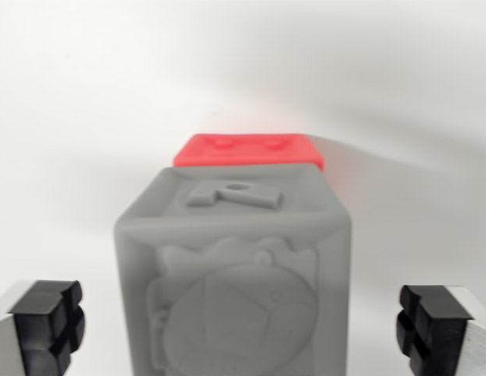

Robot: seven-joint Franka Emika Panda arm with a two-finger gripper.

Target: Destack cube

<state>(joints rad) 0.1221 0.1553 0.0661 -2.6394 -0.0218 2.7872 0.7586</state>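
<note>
At the bottom corners of the frame sit the two black rubber fingertips [47,325] of the gripper [241,329], one at lower left and one at lower right. They stand wide apart, with clear space between each pad and anything else. They hold nothing and touch nothing.

Between them, filling the lower centre of the frame, is the grey cube [235,274]. It looks like a moulded plastic toy block, with a raised round figure on the face toward the camera and raised shapes on the face above it. It is probably light, stiff and hollow, with smooth sides that could slip a little under hard pads. The flat left and right sides look like the best places to take hold, since the moulded faces are bumpy. The opening seems wide enough to pass over it.

Beyond it, at the centre of the frame, a red cube [249,150] shows only as a strip past the grey cube's far edge. The two appear to touch, the grey one nearer the camera, so it is likely the block to lift away.

Farthest off is a plain white surface [78,94].
</note>
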